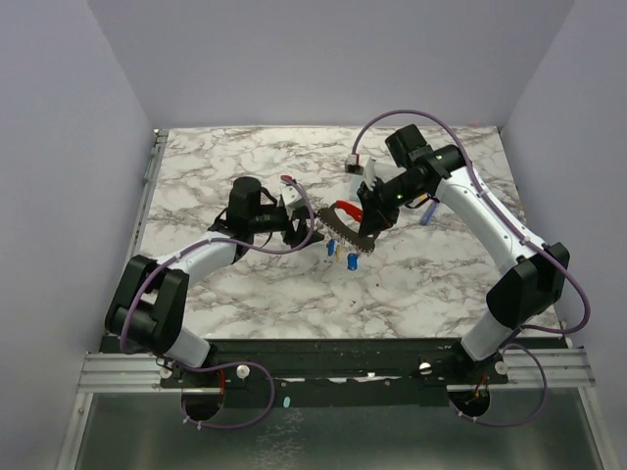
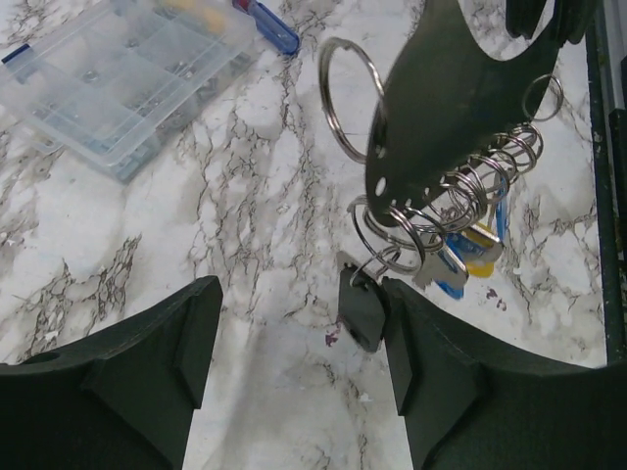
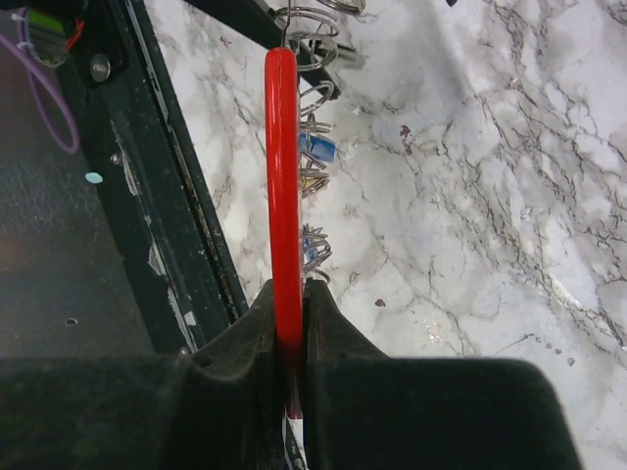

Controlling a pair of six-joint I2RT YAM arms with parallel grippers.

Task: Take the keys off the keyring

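The right fingers are squeezing tight on a red handle. The handle is sticking out from between them. At its far end, a black plate is hanging in the air above the counter. The plate is tilting.

Lots of silver rings are poking through little holes along the plate's edge. One big ring is hanging off the side of the plate.

The keys are dangling from the rings, under the plate, all bunched up close. Some are showing blue heads and one is showing a bit of yellow.

The left fingers are standing wide apart and are not holding anything. They are held up in the air, just in front of the keys. A small black piece is hanging from a ring, right beside the inside of one finger. I cannot tell if it is touching that finger. The keys are hanging just past the tip of that same finger, not in the gap between the two fingers.

From above, the two arms are meeting near the middle of the counter, with the plate between them.

A clear plastic box and a blue-handled screwdriver are lying on the counter, well apart from the keys.
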